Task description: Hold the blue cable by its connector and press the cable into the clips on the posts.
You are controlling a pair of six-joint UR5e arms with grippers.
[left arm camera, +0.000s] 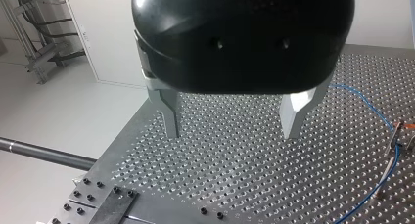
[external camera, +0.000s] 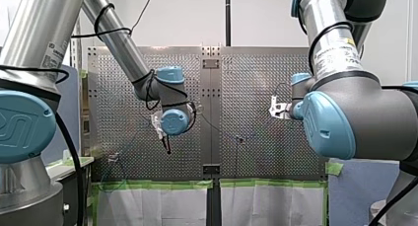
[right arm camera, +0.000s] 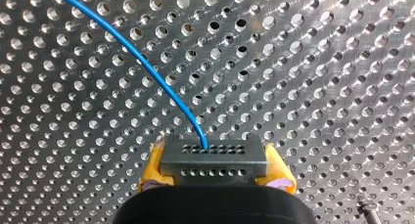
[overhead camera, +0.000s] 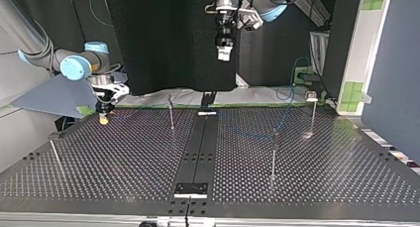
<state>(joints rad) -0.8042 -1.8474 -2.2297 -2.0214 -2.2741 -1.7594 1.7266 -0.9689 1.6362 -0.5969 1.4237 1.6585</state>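
My right gripper (right arm camera: 215,154) is shut on the dark connector block (right arm camera: 214,169), with a yellow pad (right arm camera: 152,166) on each side of it. The blue cable (right arm camera: 147,70) leaves the connector and runs ahead over the perforated plate. In the top view this gripper (overhead camera: 103,117) hangs low over the table's back left. My left gripper (left arm camera: 232,133) is open, its metal fingers (left arm camera: 171,117) empty above the plate; it hangs high at the back (overhead camera: 224,52). Beside it the cable (left arm camera: 379,117) passes a clip on a post (left arm camera: 397,136).
Thin posts stand on the table (overhead camera: 124,177): one left of the middle (overhead camera: 171,114), one right of it (overhead camera: 273,155), one at the back right (overhead camera: 312,113), one at the left edge (overhead camera: 55,155). A dark rail (overhead camera: 198,152) runs down the centre.
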